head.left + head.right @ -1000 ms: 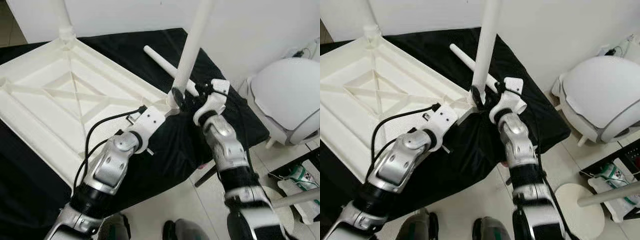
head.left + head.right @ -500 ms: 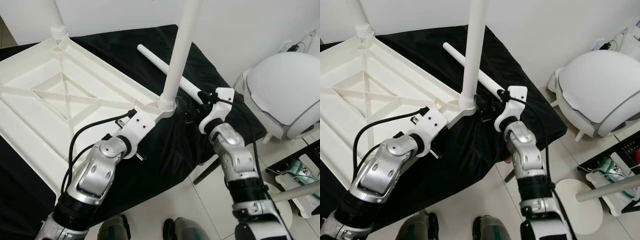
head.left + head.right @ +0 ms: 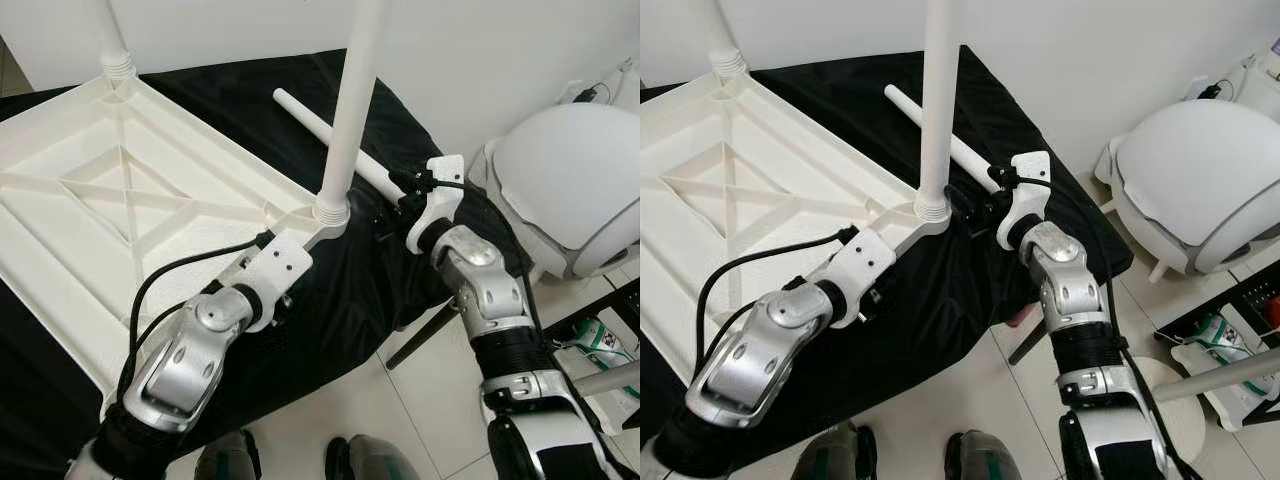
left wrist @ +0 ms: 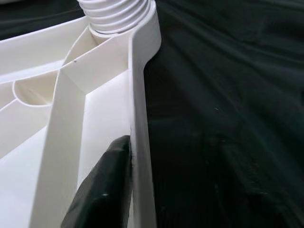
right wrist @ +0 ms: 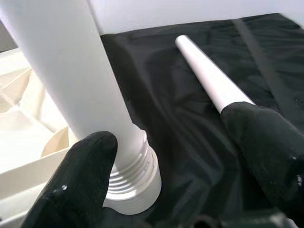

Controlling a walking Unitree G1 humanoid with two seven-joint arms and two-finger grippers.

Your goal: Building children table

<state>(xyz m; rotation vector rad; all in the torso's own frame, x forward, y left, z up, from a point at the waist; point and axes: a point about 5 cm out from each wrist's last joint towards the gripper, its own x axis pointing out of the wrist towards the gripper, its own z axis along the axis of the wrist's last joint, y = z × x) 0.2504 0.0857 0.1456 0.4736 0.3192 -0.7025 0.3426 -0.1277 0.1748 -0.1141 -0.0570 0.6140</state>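
Let go of upright leg (image 3: 350, 110); right gripper (image 5: 180, 156) backed off, fingers spread. Left gripper (image 3: 285, 262) open astride tabletop (image 3: 150, 200) rim. Probably seated; loose leg (image 3: 335, 140) next.

I note a white tabletop (image 3: 130, 190) with a moulded crossed-rib pattern, white legs (image 3: 345, 110) and a black cloth (image 3: 350, 290) beneath. Between my right gripper's (image 5: 185, 166) black fingers (image 5: 71, 190), the leg base shows white ridged threads.
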